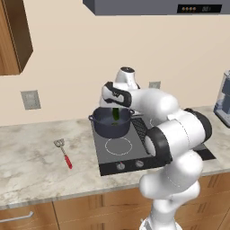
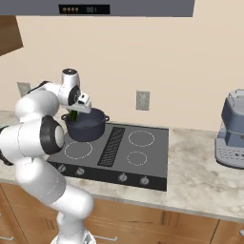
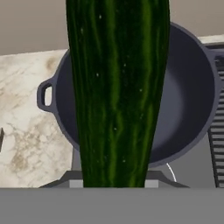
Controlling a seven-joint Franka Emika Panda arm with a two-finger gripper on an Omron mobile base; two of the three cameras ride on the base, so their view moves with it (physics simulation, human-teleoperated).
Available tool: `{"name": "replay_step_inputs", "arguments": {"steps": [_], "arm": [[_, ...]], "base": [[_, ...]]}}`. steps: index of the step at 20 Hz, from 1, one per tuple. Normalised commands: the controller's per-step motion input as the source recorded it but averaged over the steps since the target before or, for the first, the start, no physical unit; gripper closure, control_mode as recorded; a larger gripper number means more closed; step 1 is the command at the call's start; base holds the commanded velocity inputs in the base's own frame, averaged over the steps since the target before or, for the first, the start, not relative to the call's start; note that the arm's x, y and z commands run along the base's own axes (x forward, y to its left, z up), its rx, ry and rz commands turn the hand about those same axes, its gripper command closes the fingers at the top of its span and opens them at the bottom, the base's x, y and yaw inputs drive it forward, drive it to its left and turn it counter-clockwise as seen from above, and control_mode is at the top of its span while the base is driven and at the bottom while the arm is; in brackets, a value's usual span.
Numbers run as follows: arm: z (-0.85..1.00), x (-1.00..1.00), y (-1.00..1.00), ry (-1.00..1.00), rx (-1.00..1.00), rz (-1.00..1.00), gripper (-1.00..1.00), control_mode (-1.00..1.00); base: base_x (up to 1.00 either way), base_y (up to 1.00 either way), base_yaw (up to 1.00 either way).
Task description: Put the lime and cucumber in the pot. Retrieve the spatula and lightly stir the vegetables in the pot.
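Gripper: cucumber is being pinched end-up between the jaws, directly above the pot.
Risk: rim may be struck, or the long cucumber may be left leaning out, if released off-centre.
Spatula: is lying untouched on the counter, left of the cooktop.
Cucumber look: dark green, streaked, slim.
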Motion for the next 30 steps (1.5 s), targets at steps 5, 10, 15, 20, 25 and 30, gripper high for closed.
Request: {"name": "replay_step_inputs", "arguments": {"steps": [5, 10, 15, 20, 25, 30], "arm": [[0.0, 0.03, 0.06, 0.01, -0.17, 0.36, 1.0, -1.0], [0.0, 0.28, 0.04, 0.0, -0.21, 0.4, 1.0, -1.0], [-0.03, 0.51, 0.0, 0.18, -0.07, 0.15, 1.0, -1.0], [-0.38, 0.36, 0.0, 0.31, 0.0, 0.04, 1.0, -1.0], [-0.54, 0.21, 0.0, 0.18, -0.03, 0.01, 1.0, -1.0], [-0.38, 0.3, 0.0, 0.1, -0.05, 0.0, 1.0, -1.0]], "base": [[0.0, 0.0, 0.0], [0.0, 0.0, 0.0], [0.0, 0.0, 0.0], [0.0, 0.0, 0.0], [0.0, 0.0, 0.0], [0.0, 0.0, 0.0]]}}
